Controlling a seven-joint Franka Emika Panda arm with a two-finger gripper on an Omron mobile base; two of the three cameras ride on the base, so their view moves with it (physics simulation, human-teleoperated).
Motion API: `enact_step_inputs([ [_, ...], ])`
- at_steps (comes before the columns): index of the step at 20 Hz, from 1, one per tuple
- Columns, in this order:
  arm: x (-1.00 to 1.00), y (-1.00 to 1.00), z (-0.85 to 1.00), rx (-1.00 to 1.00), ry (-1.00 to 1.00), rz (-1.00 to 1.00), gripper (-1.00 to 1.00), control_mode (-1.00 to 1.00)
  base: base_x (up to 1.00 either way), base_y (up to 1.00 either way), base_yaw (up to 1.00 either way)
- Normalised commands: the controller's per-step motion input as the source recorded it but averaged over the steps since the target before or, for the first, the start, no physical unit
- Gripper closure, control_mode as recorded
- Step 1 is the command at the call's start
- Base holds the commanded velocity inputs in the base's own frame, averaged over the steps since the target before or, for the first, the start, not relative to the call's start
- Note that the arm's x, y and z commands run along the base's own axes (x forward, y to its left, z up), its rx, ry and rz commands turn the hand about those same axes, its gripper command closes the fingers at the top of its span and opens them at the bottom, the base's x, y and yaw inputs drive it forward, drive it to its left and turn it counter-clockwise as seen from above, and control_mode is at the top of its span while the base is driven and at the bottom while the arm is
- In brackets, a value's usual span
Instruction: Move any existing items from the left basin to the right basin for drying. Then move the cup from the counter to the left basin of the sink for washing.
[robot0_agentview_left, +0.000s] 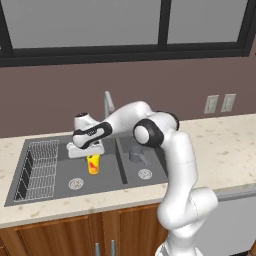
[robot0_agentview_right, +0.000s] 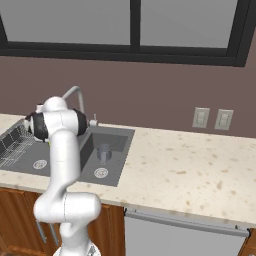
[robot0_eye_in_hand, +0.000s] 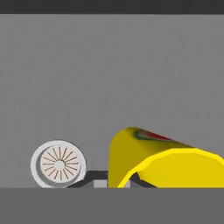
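Beige speckled stone is forming the desk that is running under a dark-framed window, with a brown wall behind it and two pale outlets on that wall. Sunk into the desk is lying the dark grey sink, its slim silver faucet rising just behind the end effector.

The white arm is reaching over the left basin, and the end effector is hanging low above it, fingers pointing down. Its fingers are standing open, not holding the yellow cup, which is upright just below and beside them; whether the cup's base is touching the basin floor cannot be told. In the hand view the cup is showing large and close, its red-orange mark on the side, with the round drain of the left basin just beside it.

Off to the left of the end effector, the wire dish rack is lying in the same basin. To the right of the end effector, across the divider, the small grey pot is standing upright in the right basin, well apart from the cup, its short handle pointing toward the front.
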Motion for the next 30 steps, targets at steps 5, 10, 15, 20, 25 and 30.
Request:
enact_step_inputs([
  [5,0.30,0.17,-0.36,0.00,0.00,0.00,1.00,-1.00,0.00,0.00,0.00],
  [10,0.25,0.14,-0.36,0.00,0.00,0.00,1.00,-1.00,0.00,0.00,0.00],
  [15,0.24,0.12,-0.36,0.00,0.00,0.00,1.00,-1.00,0.00,0.00,0.00],
  [20,0.09,0.05,-0.22,0.00,0.00,0.00,1.00,-1.00,0.00,0.00,0.00],
  [25,-0.17,-0.20,-0.05,0.04,0.00,-0.01,1.00,-1.00,0.00,0.00,0.00],
  [30,-0.16,-0.26,-0.20,0.02,0.00,-0.07,1.00,-1.00,0.00,0.00,0.00],
])
